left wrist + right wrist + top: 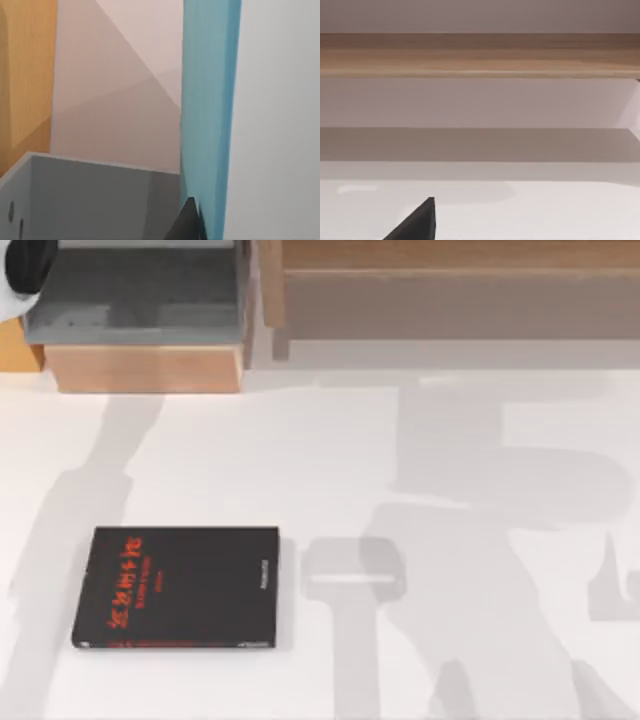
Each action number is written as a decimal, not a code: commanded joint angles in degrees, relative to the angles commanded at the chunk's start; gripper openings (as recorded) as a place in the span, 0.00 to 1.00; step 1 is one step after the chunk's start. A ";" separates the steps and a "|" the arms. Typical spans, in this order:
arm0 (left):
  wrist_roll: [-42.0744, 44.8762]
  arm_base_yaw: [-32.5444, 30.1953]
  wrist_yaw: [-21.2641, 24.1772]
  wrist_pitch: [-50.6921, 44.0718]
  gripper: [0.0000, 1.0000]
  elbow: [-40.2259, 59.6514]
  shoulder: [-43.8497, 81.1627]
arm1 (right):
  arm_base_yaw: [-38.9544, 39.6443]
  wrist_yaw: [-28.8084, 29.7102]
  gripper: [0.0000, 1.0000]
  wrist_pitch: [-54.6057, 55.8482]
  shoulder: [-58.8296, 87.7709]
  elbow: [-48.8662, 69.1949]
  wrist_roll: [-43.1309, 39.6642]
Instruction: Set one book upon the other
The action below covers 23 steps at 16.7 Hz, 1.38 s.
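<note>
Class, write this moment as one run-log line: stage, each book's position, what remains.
stage: carrying | light blue book: on edge at left tool, close to its camera | black book: flat on table, top view's left | remaining: stack them

The thin book with lettering (177,588) lies flat on the table (450,440), toward seven o'clock from the table's middle in the top view, lettering toward nine o'clock. Behind it, at eleven o'clock, an open box (135,315) stands at the table's far edge; a long shelf (450,285) runs from twelve to two o'clock beside it. In the left wrist view the second book (207,115) stands on edge, upright, just beside a fingertip (187,222), with the box wall (90,200) next to it. In the right wrist view the shelf rail (480,52) crosses beyond the table surface.
</note>
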 joint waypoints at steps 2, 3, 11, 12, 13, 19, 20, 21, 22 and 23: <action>2.11 -1.78 -1.94 -1.15 0.00 -1.06 0.42 | 0.00 0.00 1.00 0.00 0.00 0.00 0.00; 3.44 -3.16 -3.03 -1.82 0.00 -1.43 1.01 | 0.00 0.00 1.00 0.00 0.00 0.00 0.00; 6.05 -5.94 -4.91 -3.08 0.00 -1.76 2.01 | 0.00 0.00 1.00 0.00 0.00 0.00 0.00; 6.62 -6.14 -5.26 -3.14 0.00 -2.01 1.46 | 0.00 0.00 1.00 0.00 0.00 0.00 0.00; 7.79 -6.58 -5.97 -3.28 0.00 -2.57 0.32 | 0.00 0.00 1.00 0.00 0.00 0.00 0.00; 26.87 -14.46 -15.65 -6.29 0.00 -12.43 -17.17 | 0.00 0.00 1.00 0.00 0.00 0.00 0.00; 31.51 -16.53 -17.68 -7.19 0.00 -15.11 -20.85 | 0.00 0.00 1.00 0.00 0.00 0.00 0.00; 36.13 -18.76 -19.70 -8.21 0.00 -18.05 -24.36 | 0.00 0.00 1.00 0.00 0.00 0.00 0.00; 40.58 -21.10 -21.66 -9.32 0.00 -21.23 -27.56 | 0.00 0.00 1.00 0.00 0.00 0.00 0.00; 44.74 -23.51 -23.52 -10.51 0.00 -24.59 -30.39 | 0.00 0.00 1.00 0.00 0.00 0.00 0.00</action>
